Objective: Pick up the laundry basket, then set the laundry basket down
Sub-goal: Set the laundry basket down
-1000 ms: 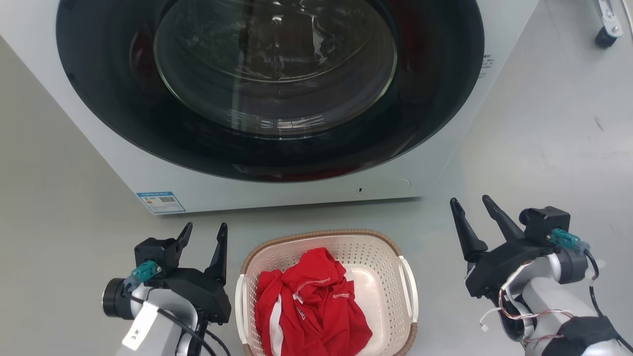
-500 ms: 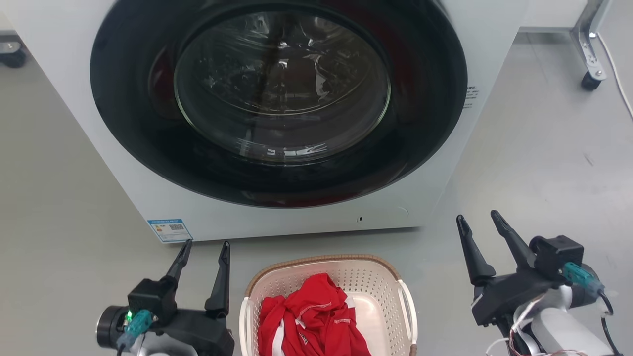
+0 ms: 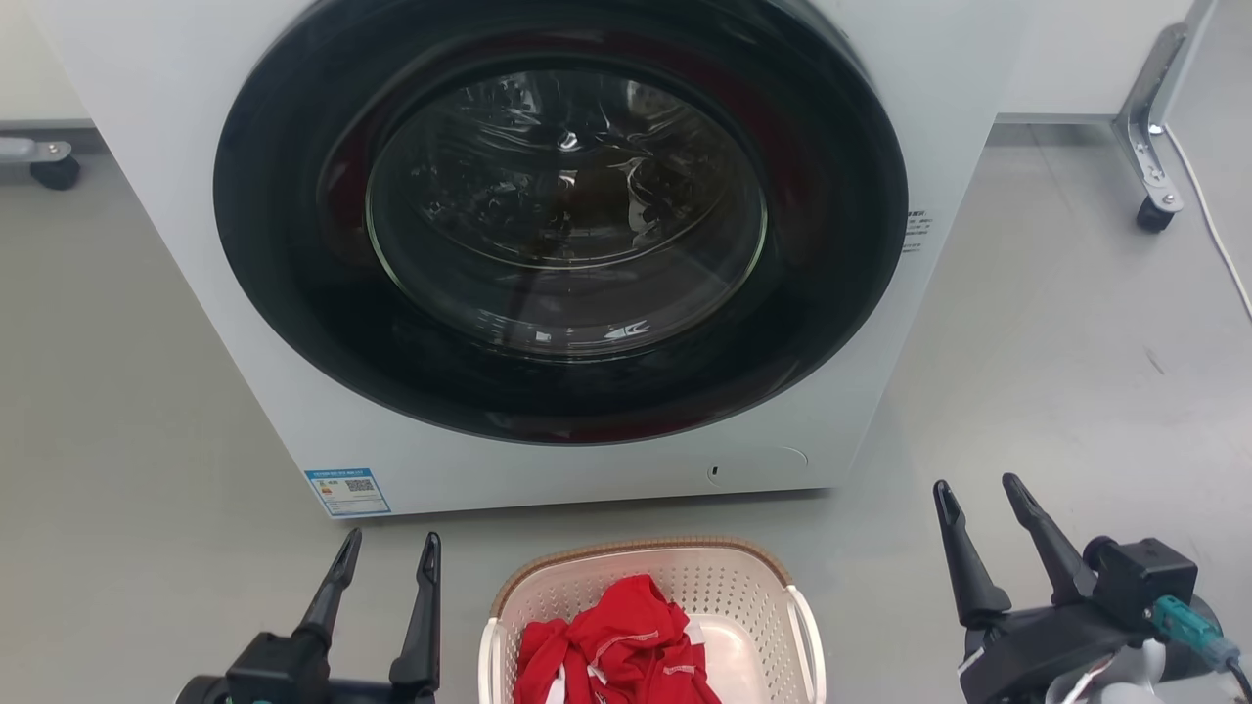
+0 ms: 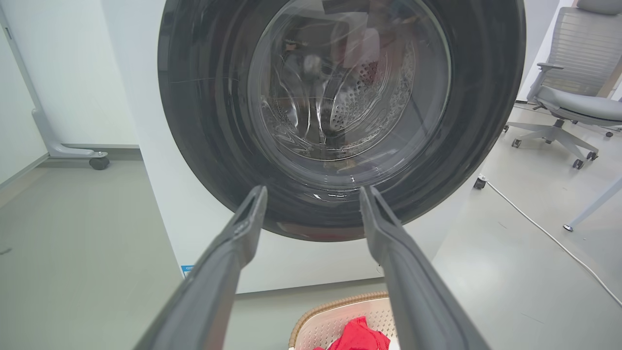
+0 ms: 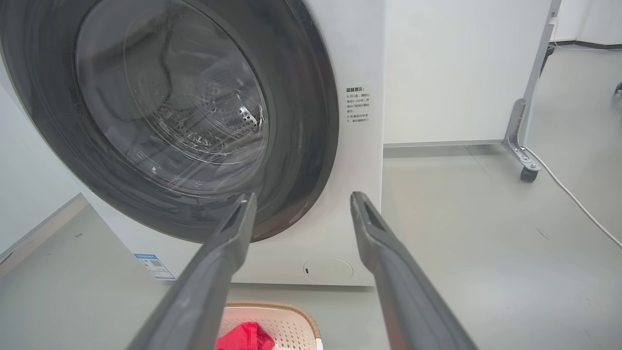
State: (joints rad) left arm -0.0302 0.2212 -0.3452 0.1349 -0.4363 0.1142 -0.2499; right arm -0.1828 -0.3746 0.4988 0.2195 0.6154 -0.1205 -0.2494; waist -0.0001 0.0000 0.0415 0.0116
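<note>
Fingers of the left gripper stand parted to a moderate gap with nothing between them, and the right gripper is spread just as far and equally empty. Between the two grippers, just to the right of the left one and well to the left of the right one, the laundry basket sits on the grey floor. Its brown far rim lies about level with the left fingertips and a little nearer than the right fingertips. A crumpled red garment with white trim lies inside it, heaped toward the side nearer the left gripper. Neither gripper touches the basket. Ahead of both sets of fingertips stands a white washing machine, its round glass door set in a broad black ring. A blue sticker at the machine's lower front corner is just beyond the left fingertips, and a small round flap sits low on the front, ahead and to the left of the right gripper. Farther off, beyond and to the right of the right gripper, a metal leg ends in a caster with a white cable running past it. In the left wrist view a grey office chair stands far off to the right.
</note>
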